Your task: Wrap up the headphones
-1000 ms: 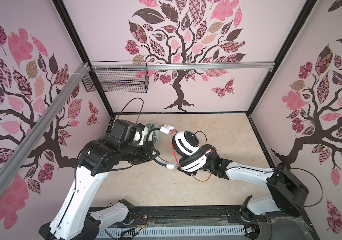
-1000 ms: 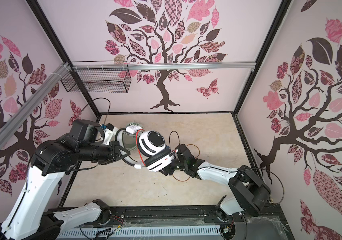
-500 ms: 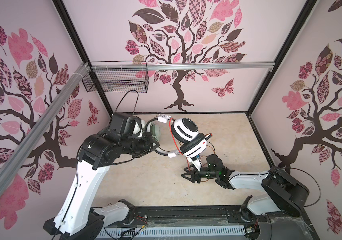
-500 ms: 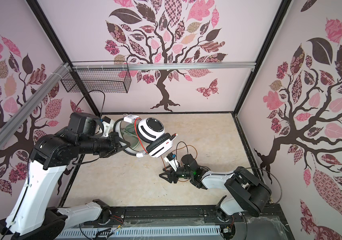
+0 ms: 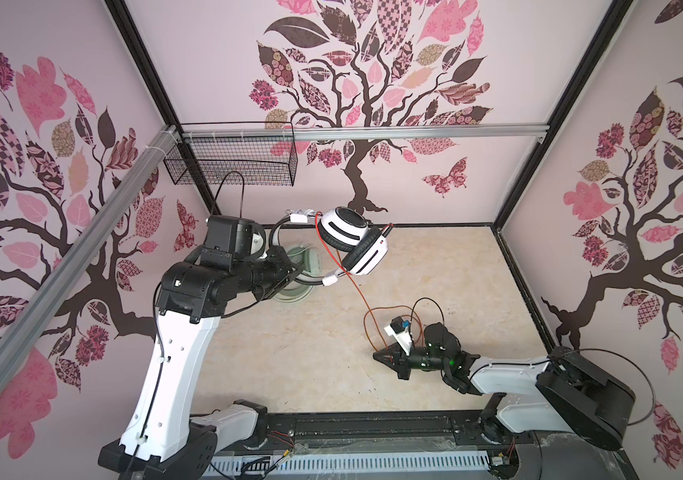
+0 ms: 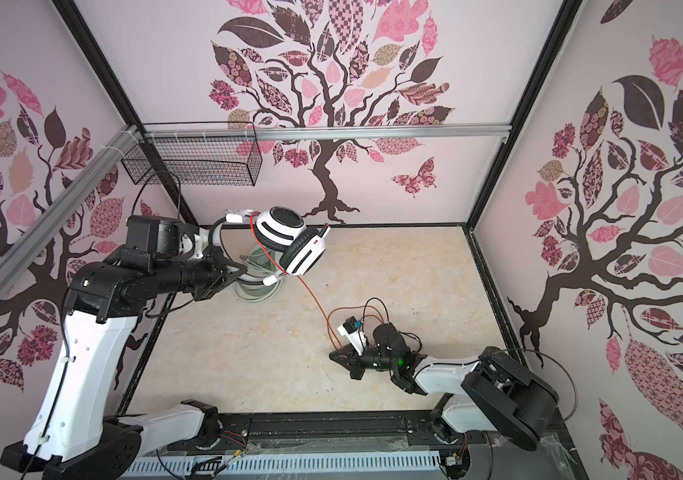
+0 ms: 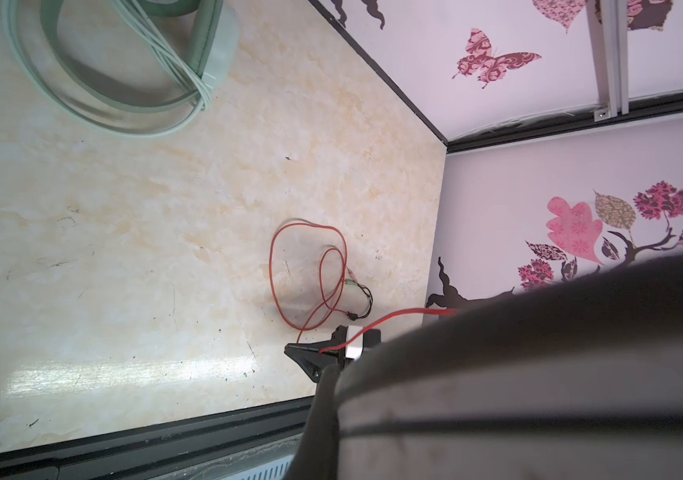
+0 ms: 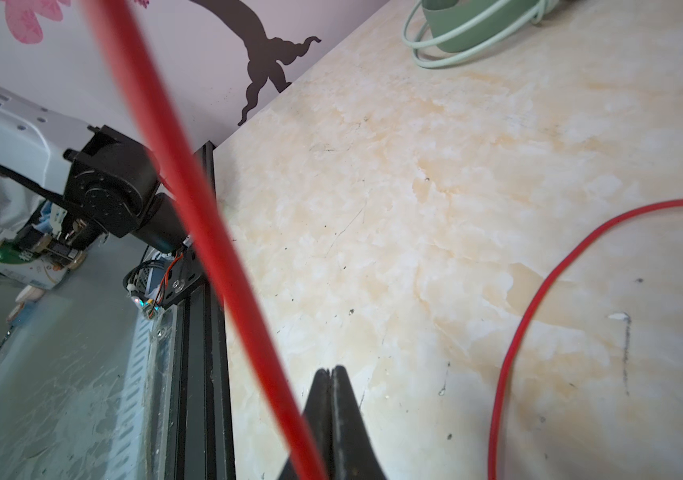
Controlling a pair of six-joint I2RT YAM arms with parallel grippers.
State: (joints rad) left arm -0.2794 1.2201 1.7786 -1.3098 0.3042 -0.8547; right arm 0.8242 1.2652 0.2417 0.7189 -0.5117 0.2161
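Orange-red cable [image 5: 355, 286] trails from the white-and-black headphones [image 5: 346, 232], held aloft by the clamped left tool [image 5: 287, 273], down to the desk [image 5: 289, 357]. Right tool [image 5: 381, 356], half-open a second ago, has shut there; whether it pinches the cable for winding is unclear.

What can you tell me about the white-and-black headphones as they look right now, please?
The white-and-black headphones hang above the table, held by the left claw, shut on their thin black-and-white headband. The two glossy white cups with black padded cushions are folded close together. Their red cable drops from the cups to the table, loops there and passes the shut right claw; whether that pinches it is unclear.
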